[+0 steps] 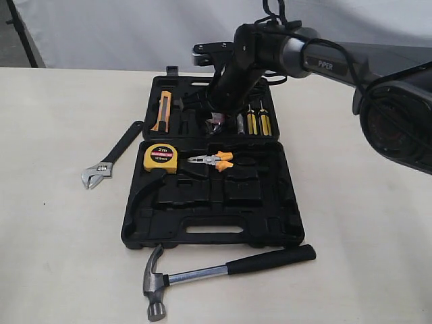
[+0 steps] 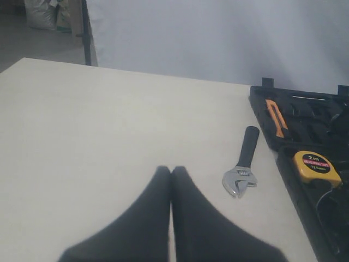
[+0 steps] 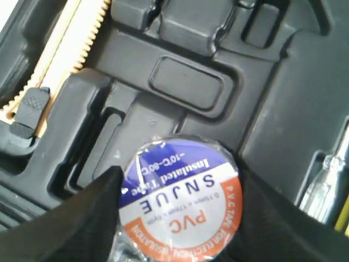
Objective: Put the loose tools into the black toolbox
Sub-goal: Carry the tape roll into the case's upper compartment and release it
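Note:
The black toolbox [image 1: 270, 223] lies open in the middle of the table. My right gripper [image 3: 180, 204] is shut on the tape roll [image 3: 180, 199], whose blue, white and orange label faces the camera, just above a recess in the far half of the case [image 3: 185, 82]. In the exterior view the roll [image 1: 216, 124] shows below the right arm. The adjustable wrench [image 1: 111, 157] lies on the table left of the case. The claw hammer [image 1: 223, 270] lies in front of it. My left gripper [image 2: 172, 170] is shut and empty, short of the wrench [image 2: 242, 164].
A yellow tape measure [image 1: 160, 158] and orange-handled pliers [image 1: 212, 160] sit in the near half. An orange utility knife [image 1: 162, 111] and several screwdrivers [image 1: 256, 123] fill the far half. A pale backdrop [image 1: 101, 34] stands behind the table.

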